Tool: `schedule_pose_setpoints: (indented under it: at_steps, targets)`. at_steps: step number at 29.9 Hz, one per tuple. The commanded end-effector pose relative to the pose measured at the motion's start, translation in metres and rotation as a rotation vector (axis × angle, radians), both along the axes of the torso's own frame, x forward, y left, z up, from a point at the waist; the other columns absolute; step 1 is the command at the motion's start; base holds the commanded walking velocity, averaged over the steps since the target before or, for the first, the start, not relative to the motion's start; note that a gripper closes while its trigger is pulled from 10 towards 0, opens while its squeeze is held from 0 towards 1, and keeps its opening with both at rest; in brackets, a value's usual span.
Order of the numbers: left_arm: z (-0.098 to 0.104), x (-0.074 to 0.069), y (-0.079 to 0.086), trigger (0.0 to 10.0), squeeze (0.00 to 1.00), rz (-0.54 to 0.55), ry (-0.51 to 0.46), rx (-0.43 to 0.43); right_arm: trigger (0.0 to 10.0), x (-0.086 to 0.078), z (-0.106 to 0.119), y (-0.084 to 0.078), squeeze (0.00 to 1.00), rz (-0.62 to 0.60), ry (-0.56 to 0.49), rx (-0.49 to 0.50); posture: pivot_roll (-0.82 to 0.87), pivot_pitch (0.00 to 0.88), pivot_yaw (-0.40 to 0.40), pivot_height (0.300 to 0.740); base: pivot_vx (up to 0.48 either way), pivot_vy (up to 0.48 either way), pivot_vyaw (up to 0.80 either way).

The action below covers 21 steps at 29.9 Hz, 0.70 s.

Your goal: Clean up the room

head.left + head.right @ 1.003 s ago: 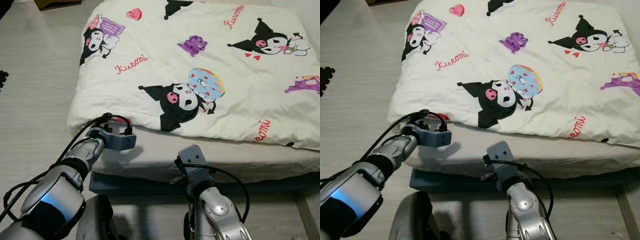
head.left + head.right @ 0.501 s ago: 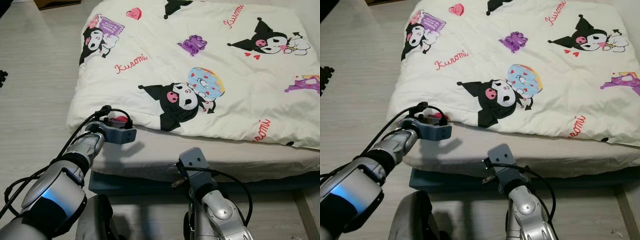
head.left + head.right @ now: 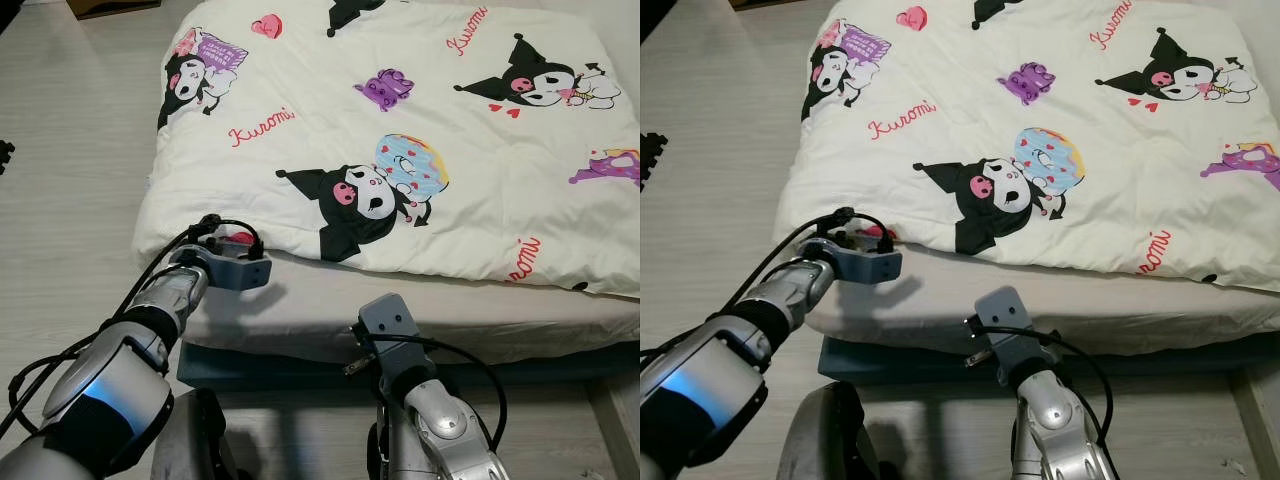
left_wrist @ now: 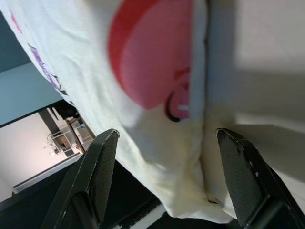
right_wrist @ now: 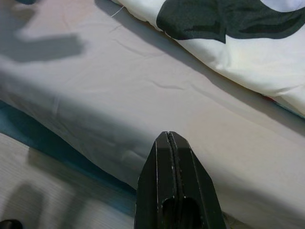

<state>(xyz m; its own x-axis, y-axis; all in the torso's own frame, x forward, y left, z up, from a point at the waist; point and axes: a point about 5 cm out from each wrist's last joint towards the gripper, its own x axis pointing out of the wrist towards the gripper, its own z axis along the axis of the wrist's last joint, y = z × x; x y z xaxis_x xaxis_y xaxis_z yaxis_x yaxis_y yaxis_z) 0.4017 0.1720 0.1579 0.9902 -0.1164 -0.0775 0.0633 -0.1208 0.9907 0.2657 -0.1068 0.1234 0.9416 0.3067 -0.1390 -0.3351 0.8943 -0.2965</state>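
Early stage: quilt (image 3: 400, 130) is lying spread on the mattress (image 3: 420, 310), not yet tidied. Left gripper (image 4: 162, 157) is hovering wide open at its near corner, gripping nothing. Right gripper (image 5: 174, 157) is idling closed, empty.

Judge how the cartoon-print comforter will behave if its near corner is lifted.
The comforter looks puffy and soft, so it would likely sag and fold rather than hold shape. Probably light for its bulk. With the left gripper jaws open around the corner, thick padding may bunch.

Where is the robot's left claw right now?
In the head views, the left gripper is at the near left corner of the cartoon-print quilt, its open fingers either side of the quilt's edge, just above the pale mattress.
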Motion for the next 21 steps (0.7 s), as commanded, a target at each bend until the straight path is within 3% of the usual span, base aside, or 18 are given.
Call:
schedule_pose_setpoints:
  at_steps: [1, 10, 21]
  targets:
    - [-0.015, -0.006, 0.012, 10.0, 0.00, 0.048, 0.062, 0.005, 10.0, -0.006, -0.001, -0.001, 0.00, 0.007, 0.019, -0.009, -0.37, 0.472, 0.055, 0.507, 0.000, 0.000, 0.00]
    - [-0.017, -0.007, 0.009, 10.0, 0.00, 0.038, 0.053, -0.005, 10.0, -0.008, 0.004, -0.004, 0.00, -0.011, 0.006, -0.007, -0.38, 0.493, 0.040, 0.507, 0.000, 0.000, 0.00]
    - [0.004, 0.001, 0.005, 10.0, 0.00, 0.036, -0.034, -0.028, 10.0, -0.017, 0.006, -0.006, 0.00, -0.026, 0.009, -0.011, -0.40, 0.472, 0.030, 0.507, 0.000, 0.000, 0.00]
